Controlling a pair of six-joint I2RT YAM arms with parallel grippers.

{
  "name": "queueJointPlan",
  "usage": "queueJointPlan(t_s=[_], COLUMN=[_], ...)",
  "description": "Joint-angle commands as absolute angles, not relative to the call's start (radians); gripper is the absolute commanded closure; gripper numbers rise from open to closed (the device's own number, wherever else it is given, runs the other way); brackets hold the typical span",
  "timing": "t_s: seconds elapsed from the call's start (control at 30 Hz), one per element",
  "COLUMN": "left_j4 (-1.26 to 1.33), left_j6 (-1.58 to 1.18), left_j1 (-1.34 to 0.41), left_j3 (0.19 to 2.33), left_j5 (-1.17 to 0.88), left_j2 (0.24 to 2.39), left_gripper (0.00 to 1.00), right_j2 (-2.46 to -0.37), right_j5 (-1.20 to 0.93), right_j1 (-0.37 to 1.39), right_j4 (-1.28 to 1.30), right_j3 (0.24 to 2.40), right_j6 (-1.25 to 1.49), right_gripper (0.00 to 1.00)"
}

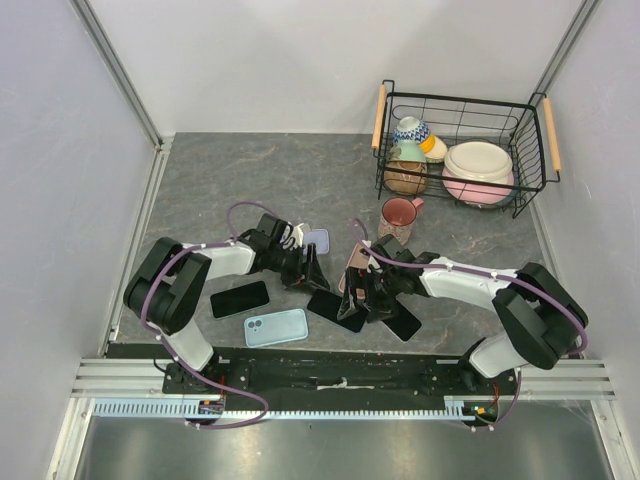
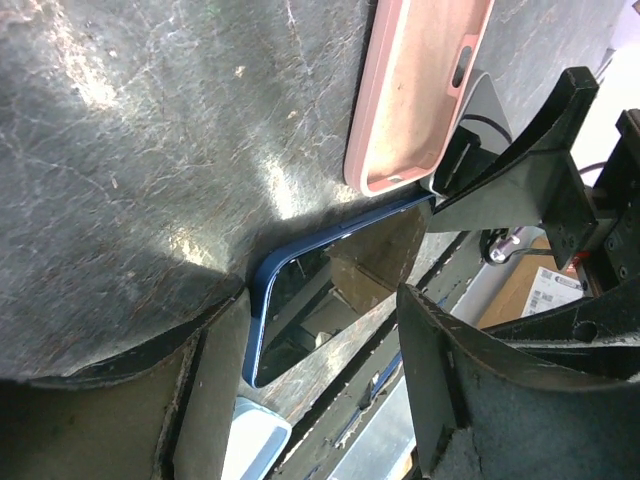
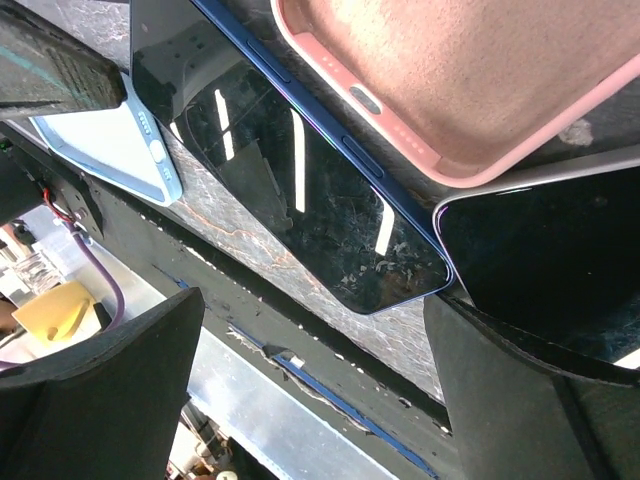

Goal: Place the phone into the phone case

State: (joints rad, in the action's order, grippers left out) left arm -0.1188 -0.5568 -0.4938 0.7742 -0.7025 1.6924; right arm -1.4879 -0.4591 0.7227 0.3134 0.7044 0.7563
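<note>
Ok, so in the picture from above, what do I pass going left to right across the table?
black phone → light blue case → pink mug → basket

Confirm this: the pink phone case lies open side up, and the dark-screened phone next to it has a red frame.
Wrong on the colour. The phone next to the pink phone case has a blue frame, not red; the right wrist view shows it.
</note>
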Motion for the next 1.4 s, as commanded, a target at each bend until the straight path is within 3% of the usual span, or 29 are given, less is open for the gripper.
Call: queueJointPlan(t_s=[0.0, 0.17, 0.53, 0.83, 1.07, 1.37], left_j4=[0.020, 0.265, 0.318, 0.313, 0.259, 0.006], left_j6=[-0.650, -0.773, -0.779, -0.775, -0.750, -0.612], left_j1=[-0.502, -0.502, -0.502, -0.502, -0.502, -0.502], left_j3=[0.723, 0.643, 0.621, 0.614, 0.635, 0.753], left_j5=[-0.781, -0.865, -0.900, -0.893, -0.882, -0.729], left_j2=[1.710, 1.707, 1.700, 1.703, 1.704, 1.573], left_gripper=[0.33, 0.34, 0.42, 0.68, 0.98, 0.98], right_j2=[-1.505, -1.500, -1.499, -1.512, -1.519, -1.494], right_j5=[-0.406, -0.411, -0.417, -0.431, -0.451, -0.442], right_j1=[0.718, 0.716, 0.701, 0.692, 0.686, 0.684], right_j4=[0.241, 0.199, 0.120, 0.106, 0.107, 0.186], right_j3=[0.738, 0.700, 0.678, 0.683, 0.699, 0.785], right_j6=[0.741, 0.767, 0.782, 0.787, 0.785, 0.746], right_gripper=[0.02, 0.02, 0.02, 0.02, 0.02, 0.02])
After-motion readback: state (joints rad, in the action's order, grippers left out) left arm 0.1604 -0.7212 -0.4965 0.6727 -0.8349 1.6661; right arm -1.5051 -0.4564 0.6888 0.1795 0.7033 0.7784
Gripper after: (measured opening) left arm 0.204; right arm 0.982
